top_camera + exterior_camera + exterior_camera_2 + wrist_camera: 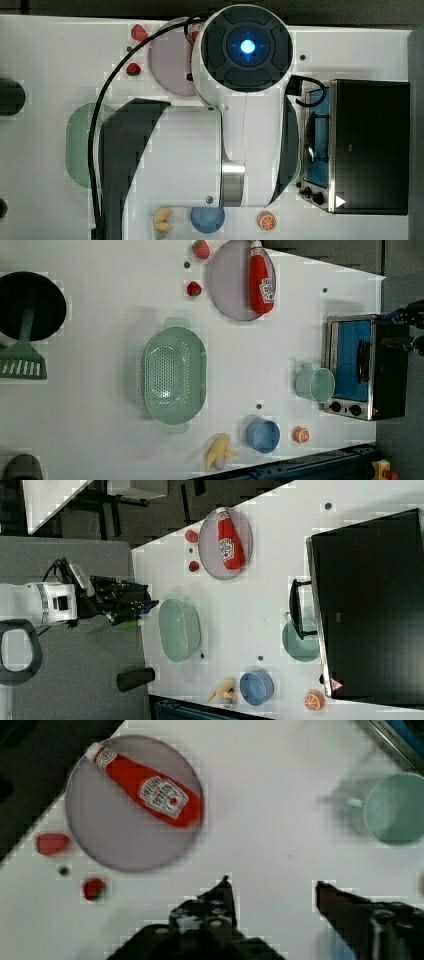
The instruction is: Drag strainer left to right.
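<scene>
White table (100,430); strainer (174,374) mid-surface, bare tabletop around; gripper (272,887) open.

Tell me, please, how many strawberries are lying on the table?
2. One strawberry lies at the table's far edge in the left view; the other strawberry lies just below it, beside the round plate. Others could be hidden.

Bright even light; blocky compression artefacts; wrist view soft, mug (392,810) blurred.
</scene>
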`<act>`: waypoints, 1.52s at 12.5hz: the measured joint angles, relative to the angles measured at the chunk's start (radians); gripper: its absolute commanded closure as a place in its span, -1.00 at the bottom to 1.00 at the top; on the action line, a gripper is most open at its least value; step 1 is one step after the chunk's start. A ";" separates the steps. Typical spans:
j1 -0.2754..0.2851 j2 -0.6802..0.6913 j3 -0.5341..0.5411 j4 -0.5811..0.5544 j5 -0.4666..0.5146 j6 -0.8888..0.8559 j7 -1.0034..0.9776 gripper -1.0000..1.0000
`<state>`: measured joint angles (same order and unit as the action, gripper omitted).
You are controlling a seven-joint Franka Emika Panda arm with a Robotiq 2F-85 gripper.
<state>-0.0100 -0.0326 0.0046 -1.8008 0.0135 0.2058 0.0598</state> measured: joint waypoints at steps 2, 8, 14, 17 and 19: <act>-0.006 -0.192 -0.001 -0.188 -0.041 -0.074 0.019 -0.81; 0.000 -0.452 0.092 -0.183 -0.003 -0.112 0.034 -1.00; 0.051 -0.140 0.465 -0.262 0.038 0.017 0.311 -1.00; 0.060 0.081 0.596 -0.277 0.041 0.147 0.591 -1.00; 0.060 0.175 0.632 -0.293 0.017 0.263 0.774 -1.00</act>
<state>0.0496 0.1427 0.6367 -2.0938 0.0307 0.4685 0.8335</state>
